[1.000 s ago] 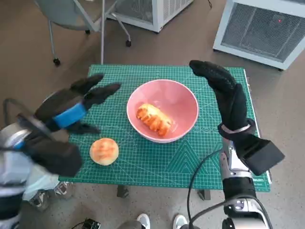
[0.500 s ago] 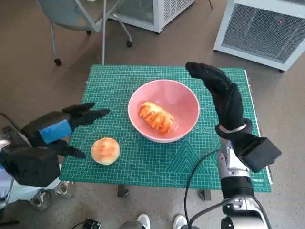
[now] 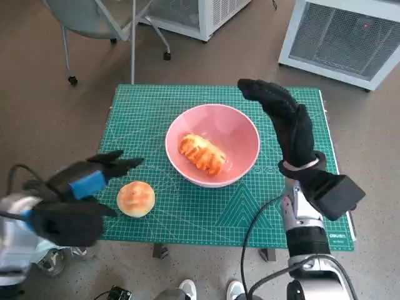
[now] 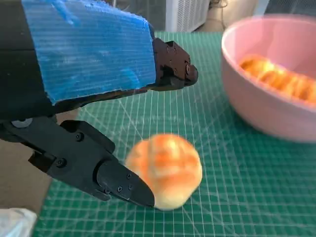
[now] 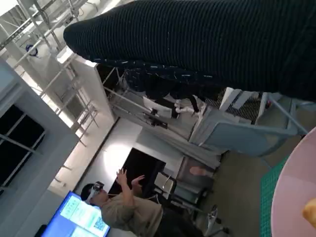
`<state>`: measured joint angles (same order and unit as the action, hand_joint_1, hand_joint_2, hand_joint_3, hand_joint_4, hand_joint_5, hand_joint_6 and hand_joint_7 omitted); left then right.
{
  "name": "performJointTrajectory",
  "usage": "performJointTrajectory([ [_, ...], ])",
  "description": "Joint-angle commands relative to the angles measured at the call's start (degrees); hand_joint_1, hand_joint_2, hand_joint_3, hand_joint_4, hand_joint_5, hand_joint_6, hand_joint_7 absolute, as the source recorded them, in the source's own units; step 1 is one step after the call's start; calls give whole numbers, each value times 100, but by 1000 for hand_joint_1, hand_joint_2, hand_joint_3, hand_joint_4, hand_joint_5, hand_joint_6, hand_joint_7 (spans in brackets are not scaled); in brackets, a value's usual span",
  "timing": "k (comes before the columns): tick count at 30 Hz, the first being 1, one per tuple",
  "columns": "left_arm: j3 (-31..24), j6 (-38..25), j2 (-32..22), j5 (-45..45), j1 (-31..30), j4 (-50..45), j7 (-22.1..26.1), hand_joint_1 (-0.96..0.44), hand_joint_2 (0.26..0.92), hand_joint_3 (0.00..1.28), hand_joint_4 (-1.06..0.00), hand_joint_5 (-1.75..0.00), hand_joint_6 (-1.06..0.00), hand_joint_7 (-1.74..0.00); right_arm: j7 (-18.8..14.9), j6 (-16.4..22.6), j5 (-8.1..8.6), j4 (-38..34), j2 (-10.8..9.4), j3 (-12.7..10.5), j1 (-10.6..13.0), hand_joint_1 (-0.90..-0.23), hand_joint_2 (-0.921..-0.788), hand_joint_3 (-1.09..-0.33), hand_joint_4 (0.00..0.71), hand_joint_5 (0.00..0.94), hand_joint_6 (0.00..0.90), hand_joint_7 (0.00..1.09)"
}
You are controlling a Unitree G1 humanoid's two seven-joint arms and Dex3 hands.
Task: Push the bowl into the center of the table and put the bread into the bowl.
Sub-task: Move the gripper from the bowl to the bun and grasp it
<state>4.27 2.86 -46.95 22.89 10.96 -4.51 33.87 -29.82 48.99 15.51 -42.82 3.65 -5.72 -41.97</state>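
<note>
A pink bowl stands near the middle of the green mat-covered table, with a long braided bread lying inside it. A round bun lies on the mat at the front left. My left hand hovers just left of the bun with its fingers spread and nothing in them; in the left wrist view the left hand brackets the bun without gripping it, the bowl beyond. My right hand is raised over the bowl's right rim, fingers extended, empty.
A chair's legs stand beyond the table's far left corner. White cabinets stand on the floor at the back. A person shows in the right wrist view beside a blue screen. Feet show below the table's front edge.
My left hand has dropped from above the mat to the table's left edge, beside the bun. The right hand has drifted slightly left over the bowl's rim. Bowl and breads have stayed put.
</note>
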Motion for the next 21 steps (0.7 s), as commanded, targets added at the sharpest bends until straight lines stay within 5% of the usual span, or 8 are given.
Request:
performJointTrajectory([
  [1,362,-84,205,410,6,328,-219,-206,751,1,-110,-4,-284,-8,-114,-45,50,-111,-47,-10,30,-699,-921,-763,162,0,-1,544],
  [15,1108,-48,668,1163,445,1626,-805,-25,771,8,-223,-27,-415,-47,-184,-43,80,-86,-60,-41,66,-696,-921,-763,162,0,-1,544],
  [18,1275,69,690,1430,522,1905,-1098,35,796,15,-311,-26,-519,-58,-176,-58,79,-55,-58,-47,88,-698,-921,-762,162,0,-1,544],
  [20,1359,179,666,1560,555,2034,-1282,71,836,22,-467,-25,-629,-69,-164,-54,69,-32,-55,-47,107,-700,-921,-760,161,0,-1,545],
  [21,1384,285,631,1618,556,2069,-1400,57,853,39,-512,-239,-610,-316,-155,-47,61,-21,-51,-48,117,-700,-921,-760,161,0,-1,545],
])
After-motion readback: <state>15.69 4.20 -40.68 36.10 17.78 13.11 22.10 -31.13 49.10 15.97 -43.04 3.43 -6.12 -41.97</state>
